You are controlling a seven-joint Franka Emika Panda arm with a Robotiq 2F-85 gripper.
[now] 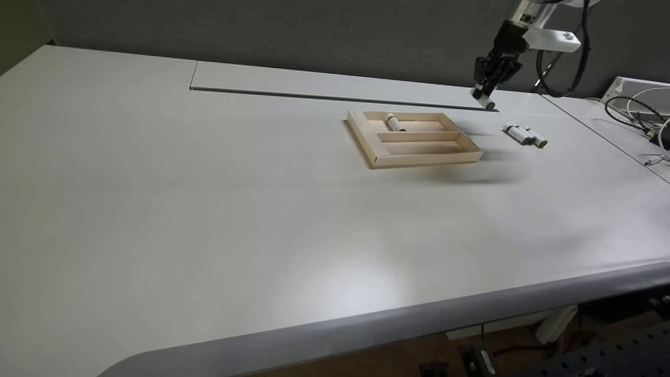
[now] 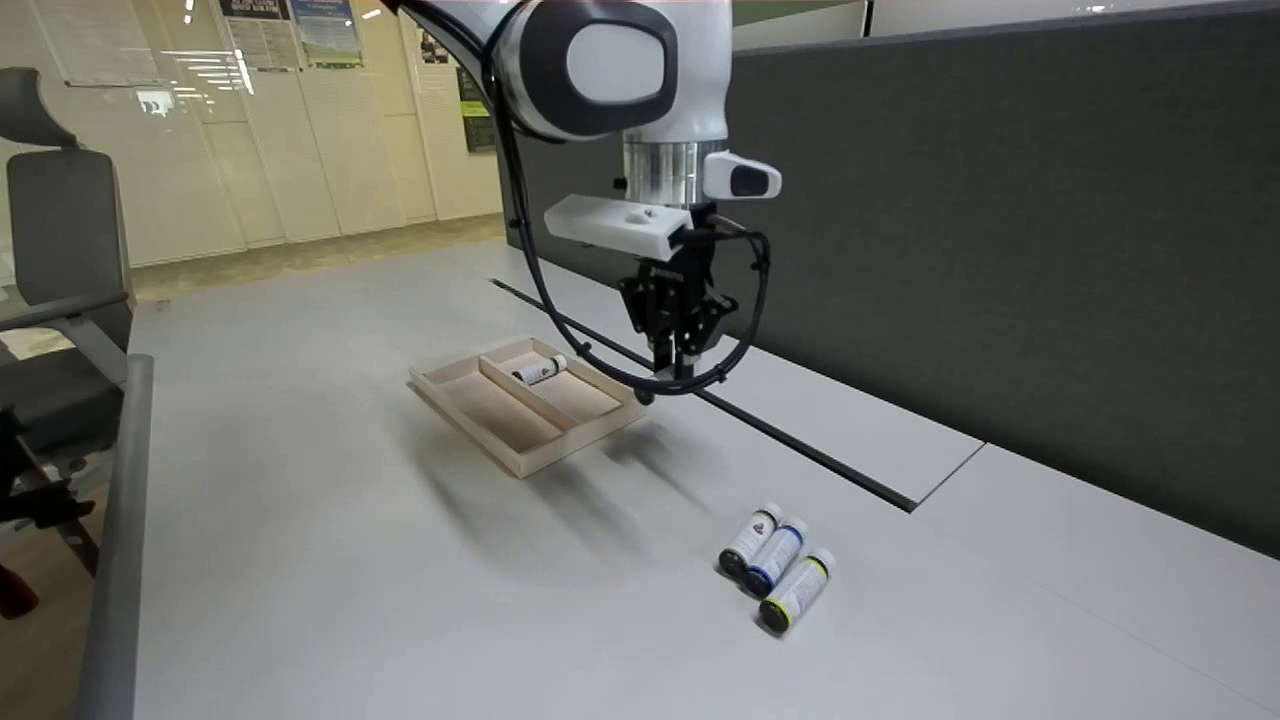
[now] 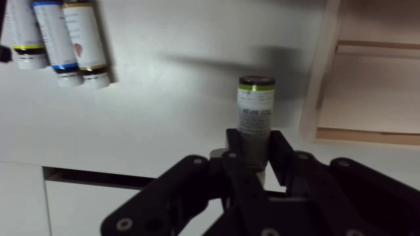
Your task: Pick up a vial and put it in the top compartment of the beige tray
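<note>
"So, where is the vial (image 1: 484, 100)?"

"In an exterior view, clasped in the gripper (image 1: 481, 93) above the tabletop (image 1: 235, 209), near the beige tray (image 1: 365, 139)."

"The others?"

"In an exterior view, three vials (image 2: 777, 556) lie well apart from the tray; another vial (image 2: 540, 370) rests in its compartment (image 2: 582, 397) nearer the grey partition (image 2: 950, 250)."

"Wrist view?"

"The gripper pins the vial, its green-banded dark end jutting out."

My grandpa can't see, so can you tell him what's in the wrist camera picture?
A black gripper holds a white-labelled vial with a green band above a pale table. Three more vials lie at upper left; part of a beige tray shows at right.
</note>
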